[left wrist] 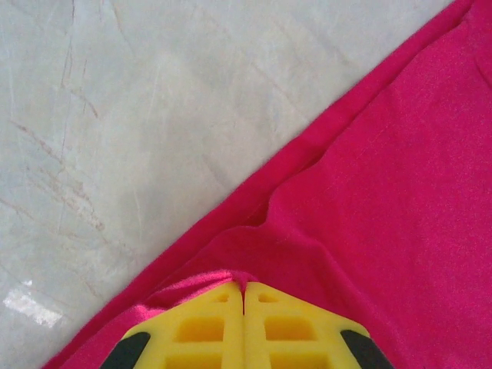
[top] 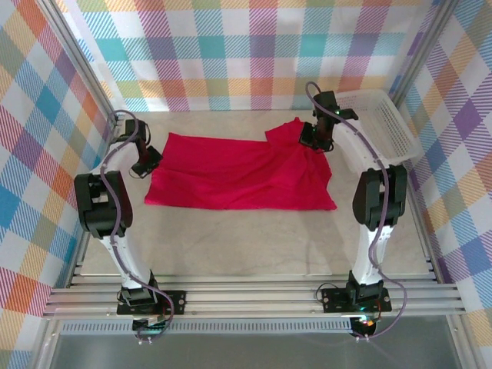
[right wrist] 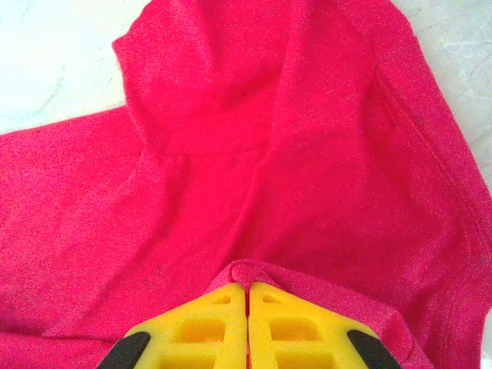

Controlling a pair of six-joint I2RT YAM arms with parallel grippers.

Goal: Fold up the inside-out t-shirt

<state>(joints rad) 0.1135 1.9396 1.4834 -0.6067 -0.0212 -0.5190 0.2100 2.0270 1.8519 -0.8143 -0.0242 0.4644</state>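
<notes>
Both arms are gripping the t-shirt point(top: 231, 177): left jaws pinching its left edge, right jaws pinching its far right corner. It is lying folded in half lengthwise on the table point(top: 254, 246); folding seems to be under way.

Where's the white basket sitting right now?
In the top view, the white basket sits at the far right corner of the table, just right of the right claw and the t-shirt.

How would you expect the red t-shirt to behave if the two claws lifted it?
Probably floppy: the t-shirt puckers where the left claw pinches it and rises in soft ridges towards the right claw. Likely light, being thin cloth lying nearly flat. It would probably sag between the claws rather than hold shape.
</notes>
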